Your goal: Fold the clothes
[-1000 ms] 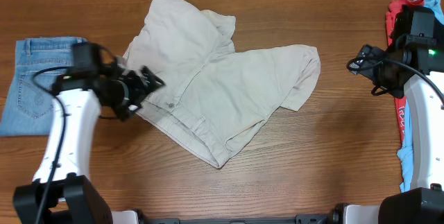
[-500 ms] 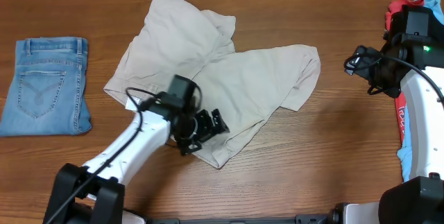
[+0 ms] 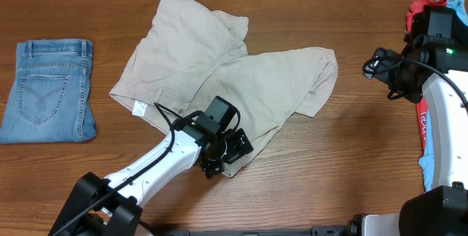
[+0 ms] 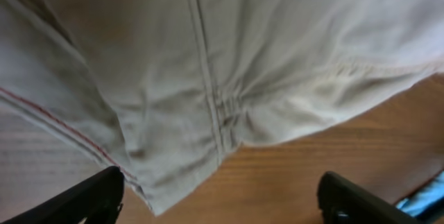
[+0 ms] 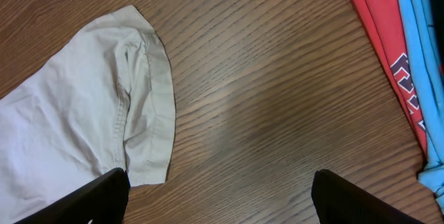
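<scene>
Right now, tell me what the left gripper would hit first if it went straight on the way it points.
The left gripper would likely meet the shorts first: their hem fills its view, with table beyond. Depth is unclear.

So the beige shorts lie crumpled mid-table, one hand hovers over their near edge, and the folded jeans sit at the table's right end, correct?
Not quite: the overhead view shows the folded jeans at the table's left end. The rest holds: the beige shorts lie crumpled mid-table, with the left hand over their near edge.
</scene>
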